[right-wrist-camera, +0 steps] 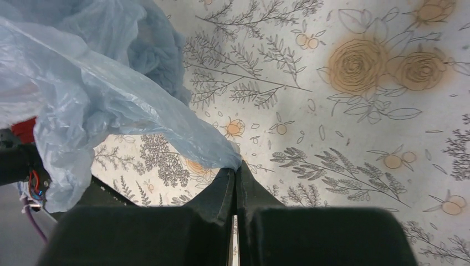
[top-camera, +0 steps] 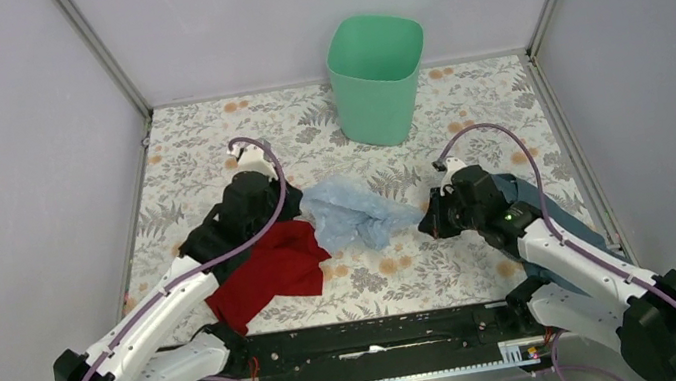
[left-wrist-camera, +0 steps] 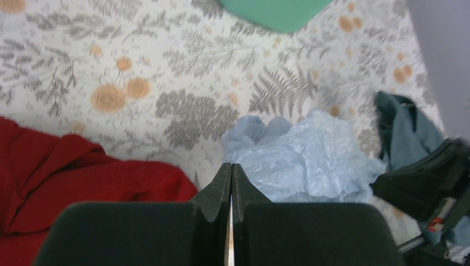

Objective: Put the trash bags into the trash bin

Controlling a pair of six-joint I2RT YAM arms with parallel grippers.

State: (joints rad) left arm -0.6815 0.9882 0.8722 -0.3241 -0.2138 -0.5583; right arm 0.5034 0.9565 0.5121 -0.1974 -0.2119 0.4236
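Trash bin (top-camera: 378, 78): upright at the far edge of the floral table cover (top-camera: 208, 159), open mouth up, nothing seen inside from the top view.

Light-blue trash bag (top-camera: 349, 211): crumpled on the cover, on the near side of the bin and apart from it, between the two grippers.

Right gripper (right-wrist-camera: 236, 166): near-right of the bin. Fingers pressed together on a drawn-out corner of the bag, and the film runs taut from the tips up to the crumpled bulk.

Left gripper (left-wrist-camera: 231, 169): near-left of the bin. Fingers closed to a hairline gap, with nothing visible between them. The tips are just beside the bag's left edge; contact cannot be told.

Red cloth (top-camera: 270, 266): near-left of the bin, partly under the left arm.

Teal cloth (top-camera: 570, 216): near-right of the bin, under the right arm.
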